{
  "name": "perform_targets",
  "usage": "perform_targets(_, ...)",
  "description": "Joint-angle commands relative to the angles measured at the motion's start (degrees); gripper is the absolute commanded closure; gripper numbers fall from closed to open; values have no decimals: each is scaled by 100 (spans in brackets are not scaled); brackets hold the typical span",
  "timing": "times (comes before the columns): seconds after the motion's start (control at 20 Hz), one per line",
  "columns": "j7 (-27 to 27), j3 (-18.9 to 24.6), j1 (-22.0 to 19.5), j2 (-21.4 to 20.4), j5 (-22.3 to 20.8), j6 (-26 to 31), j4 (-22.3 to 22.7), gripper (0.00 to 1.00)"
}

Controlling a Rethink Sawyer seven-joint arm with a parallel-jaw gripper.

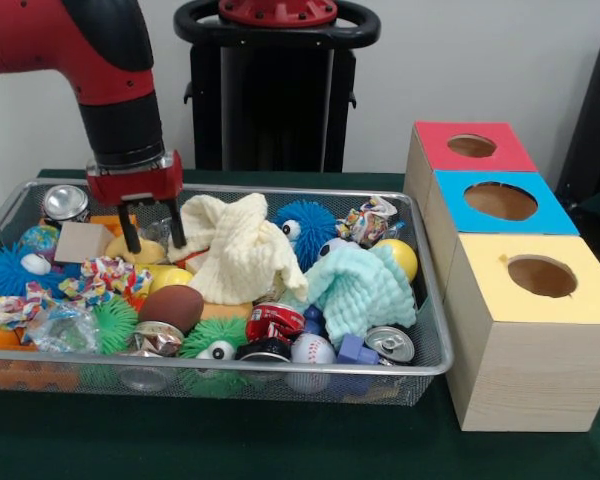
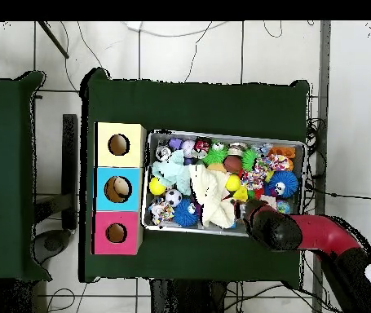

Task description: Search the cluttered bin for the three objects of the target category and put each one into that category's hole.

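Three holes wait, and as far as I can see nothing has gone into any of them! The bin (image 1: 420, 215) sits on the green table (image 1: 230, 440), just beside the row of boxes, and it is packed: cans, balls, spiky toys, crinkled wrappers, two cloths. The target category isn't something I can read from here, so which three things count is anyone's guess.

Right now the gripper (image 1: 150, 236) hangs over the far left part of the bin, fingers (image 1: 132, 232) spread apart and holding nothing, their tips down among the clutter near a yellow ball (image 1: 140, 252) and just beside the cream cloth (image 1: 235, 250). The overhead view mostly hides the gripper under the arm, so the front view is what I'm going by.

Further out: a silver can (image 1: 66, 203) at the back corner, a brown football (image 1: 170, 306) towards the front, a mint cloth (image 1: 358, 290) draped on the right, a blue fuzzy toy (image 1: 305, 232) behind it.

Beyond the bin stand the boxes: red box (image 1: 472, 147), blue box (image 1: 500, 202), yellow box (image 1: 540, 277), each hole showing only bare wood inside. My read: the search is at its start, all three objects still to find.
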Motion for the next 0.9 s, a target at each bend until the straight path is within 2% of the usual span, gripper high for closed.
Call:
perform_targets(0.05,-182,-209,-56,665,-512,-331,-418,0)
perform_targets(0.3,-185,-334,-95,1253,-769,-632,-781,0)
perform_targets(0.4,-199,-372,-129,1334,-798,-682,-811,0)
perform_targets(0.9,-178,-500,-268,1244,-817,-835,-630,0)
